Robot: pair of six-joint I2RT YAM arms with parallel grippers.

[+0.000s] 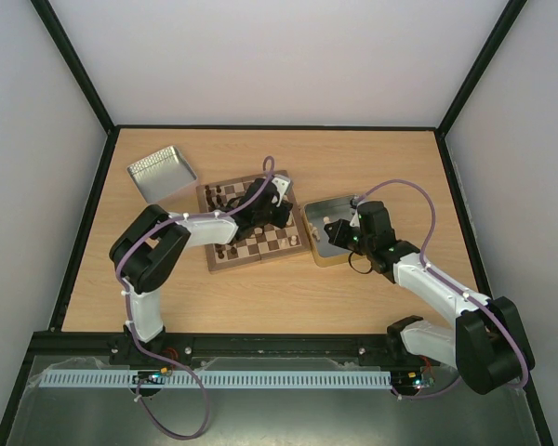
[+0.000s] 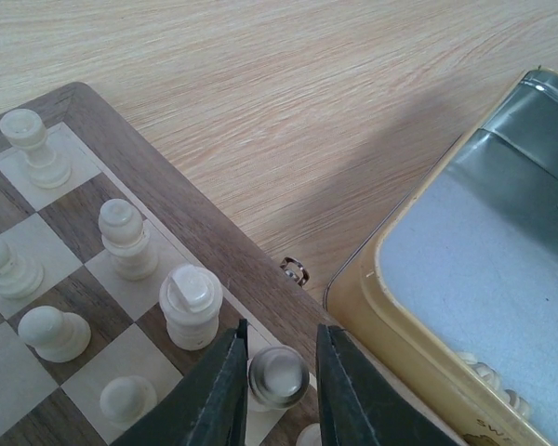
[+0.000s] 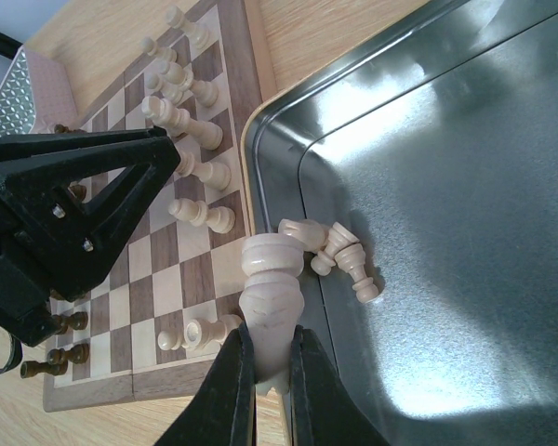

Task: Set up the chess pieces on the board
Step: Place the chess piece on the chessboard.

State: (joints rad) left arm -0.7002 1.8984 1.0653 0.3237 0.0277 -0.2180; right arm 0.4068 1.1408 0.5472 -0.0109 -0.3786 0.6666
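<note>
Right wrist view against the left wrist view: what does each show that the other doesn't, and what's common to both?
Only the right wrist view: the right pincer shut on a tall cream piece, dark brown pieces at the board's other end, and the left arm over the board.

Only the left wrist view: the left pincer straddling a small cream piece on an edge square, contact unclear, and the board's metal clasp.

Both: the chessboard, standing cream pieces, and the metal tin with loose cream pieces inside.
</note>
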